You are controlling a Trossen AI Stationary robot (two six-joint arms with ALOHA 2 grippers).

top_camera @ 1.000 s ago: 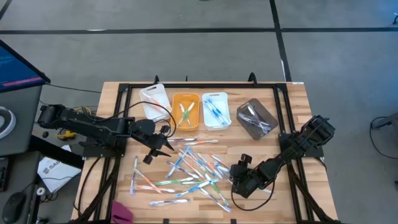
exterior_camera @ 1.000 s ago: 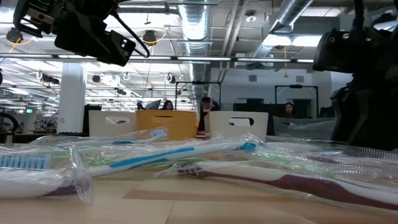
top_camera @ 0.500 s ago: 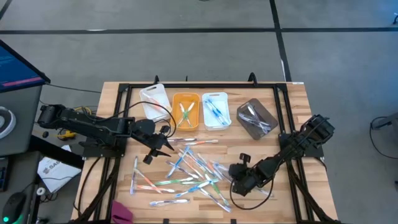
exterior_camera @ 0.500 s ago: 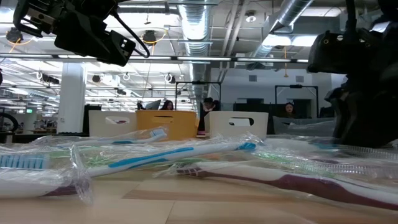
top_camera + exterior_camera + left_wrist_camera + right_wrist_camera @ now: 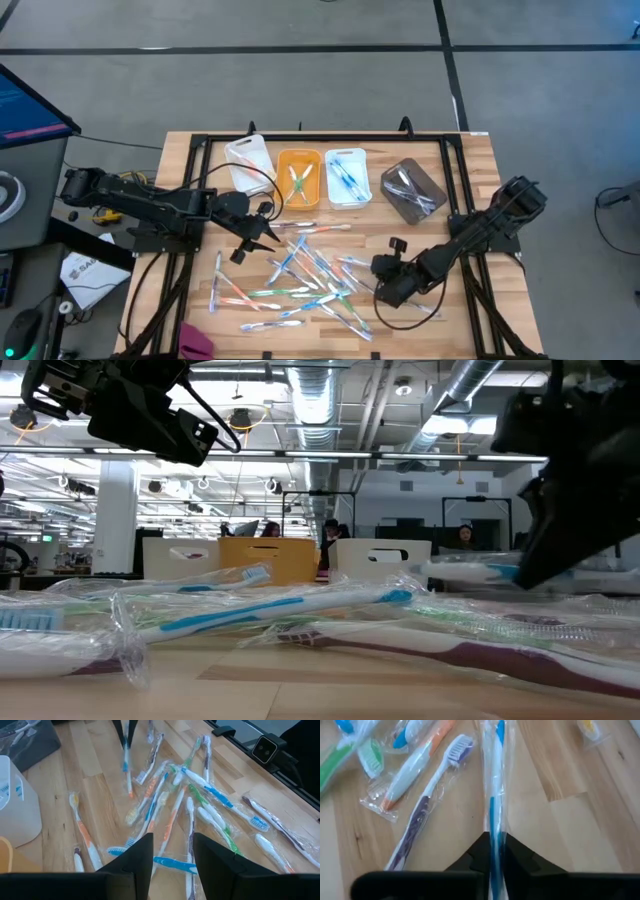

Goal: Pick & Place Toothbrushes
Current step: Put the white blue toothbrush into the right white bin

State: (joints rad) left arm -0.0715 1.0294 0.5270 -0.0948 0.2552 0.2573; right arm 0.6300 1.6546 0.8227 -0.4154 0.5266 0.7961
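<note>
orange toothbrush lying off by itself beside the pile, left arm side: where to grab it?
Mid-handle of the orange toothbrush, from straight above, with the left gripper closing across its width: it lies flat, with bare wood on both sides there. The right gripper is shut on a blue toothbrush.

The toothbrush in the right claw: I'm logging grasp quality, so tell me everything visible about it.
The toothbrush is a slim blue and white brush sealed in a clear, crinkled plastic wrapper. The right claw is shut on it, both dark fingers pinching the wrapped handle, which runs straight out beyond the fingertips. In the low view it hangs roughly level, lifted clear of the pile of wrapped toothbrushes on the wooden table. Its bristle end is not clearly shown.
</note>
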